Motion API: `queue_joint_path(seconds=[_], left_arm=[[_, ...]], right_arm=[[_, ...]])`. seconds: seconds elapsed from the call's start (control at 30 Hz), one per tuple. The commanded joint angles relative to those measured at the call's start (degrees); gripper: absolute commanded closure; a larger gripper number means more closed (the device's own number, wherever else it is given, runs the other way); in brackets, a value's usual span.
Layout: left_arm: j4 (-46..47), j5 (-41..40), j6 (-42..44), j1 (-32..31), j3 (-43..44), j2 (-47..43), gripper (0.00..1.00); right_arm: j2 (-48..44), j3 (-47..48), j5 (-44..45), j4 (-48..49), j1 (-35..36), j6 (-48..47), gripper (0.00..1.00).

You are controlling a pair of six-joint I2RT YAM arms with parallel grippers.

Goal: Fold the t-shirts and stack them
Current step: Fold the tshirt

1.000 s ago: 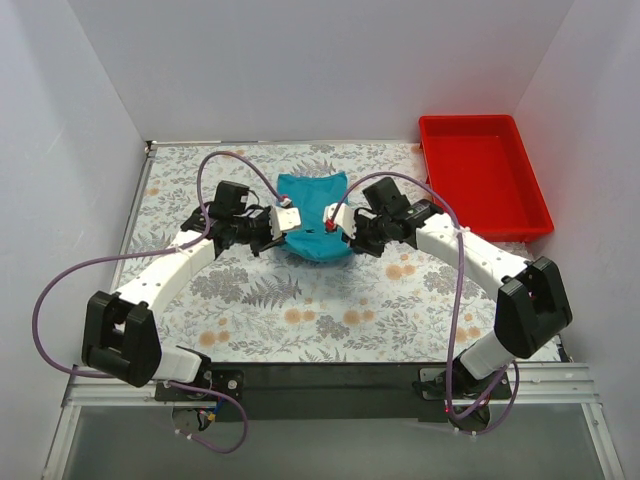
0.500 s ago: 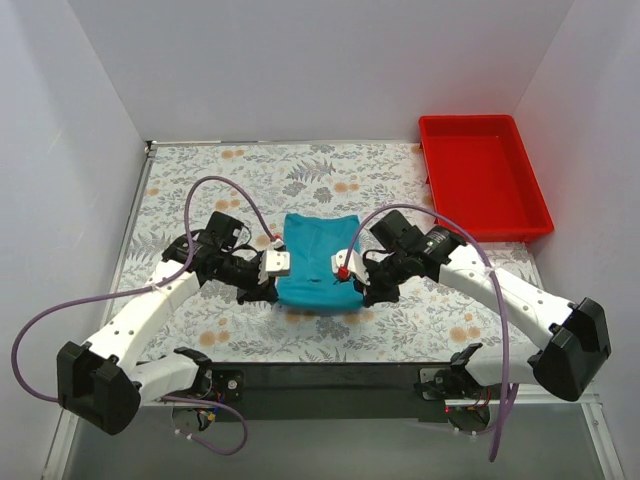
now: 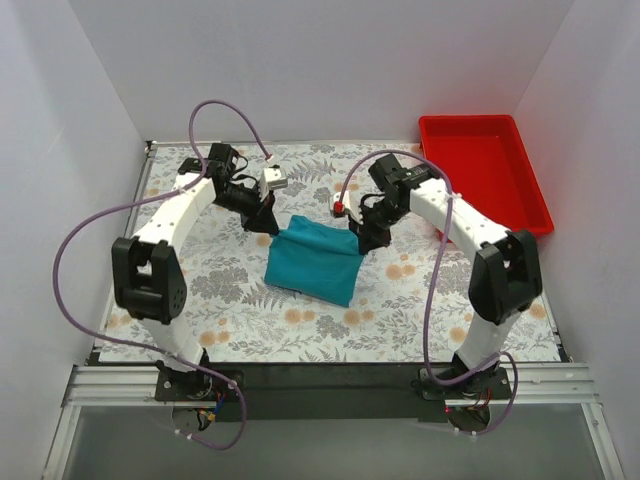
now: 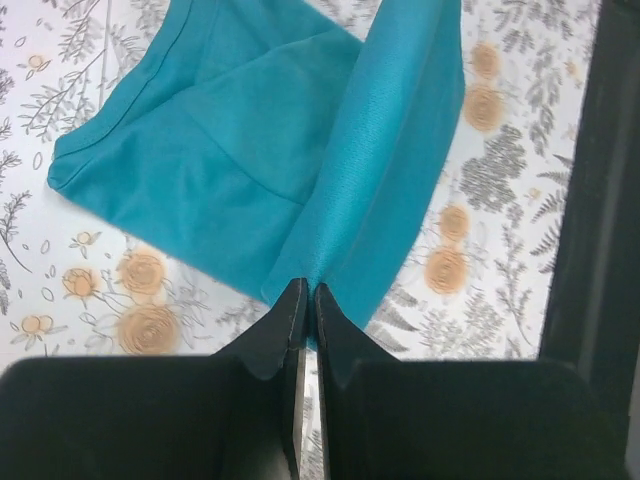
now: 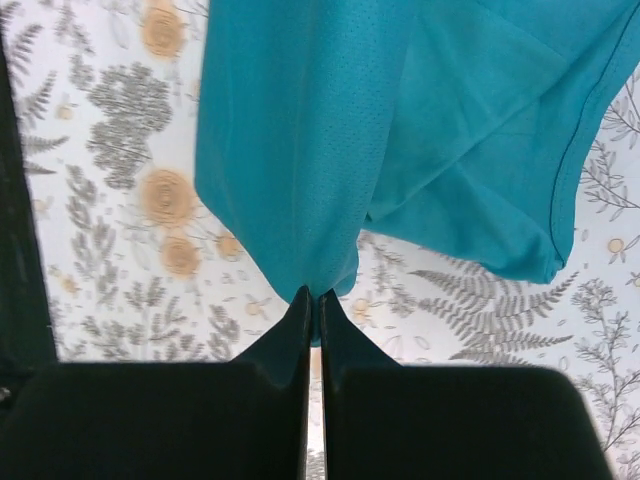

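Note:
A teal-blue t-shirt (image 3: 315, 262) hangs between my two grippers above the floral table, its lower part trailing toward the front. My left gripper (image 3: 268, 222) is shut on the shirt's far left corner; in the left wrist view the black jaws (image 4: 305, 292) pinch the teal fabric (image 4: 260, 160). My right gripper (image 3: 360, 238) is shut on the far right corner; in the right wrist view the jaws (image 5: 312, 297) pinch the fabric (image 5: 330, 130), which drapes away from them.
An empty red plastic tray (image 3: 483, 175) stands at the back right. The floral tablecloth (image 3: 230, 290) covers the table. White walls enclose three sides, and a black rail (image 3: 330, 375) runs along the front edge.
Both grippers have swung from the near side of the shirt to the far side, carrying the shirt's edge with them. The shirt now hangs toward the front.

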Motion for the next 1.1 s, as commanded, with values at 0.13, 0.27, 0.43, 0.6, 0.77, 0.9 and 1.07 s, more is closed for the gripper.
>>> queue_joint_path(seconds=[0.13,0.27,0.43,0.6,0.77,0.9,1.07], left_arm=[[6.8,0.3,-2.9,1.1,11.3,17.0,1.00],[10.5,-1.6,-5.8,1.0,15.3,24.6,1.00],[11.0,-2.1,-6.9,0.4,7.6,26.2,1.00],[16.0,-0.5,-8.6,-0.6,-9.3,15.8,1.00],[17.6,0.6,-9.0,-1.3,-24.3,4.6,1.00],[16.6,2.1,-9.9,-1.5,-28.5,-2.0,0.85],[19.2,4.6,-11.4,-1.6,-27.2,-10.6,0.60]], right_arm=[[18.4,13.5,0.3,-3.0,-4.2,-8.0,0.99],[27.4,21.3,1.0,-2.7,-5.8,-8.1,0.99],[33.1,22.7,1.3,-1.2,-5.4,-6.4,0.99],[27.2,9.5,-0.9,1.9,-3.2,-4.2,0.99],[14.9,-7.1,-5.1,6.9,-0.1,1.3,0.99],[9.2,-13.7,-7.5,7.6,0.7,5.8,0.69],[6.1,-7.8,-12.4,4.5,-1.8,10.2,0.53]])
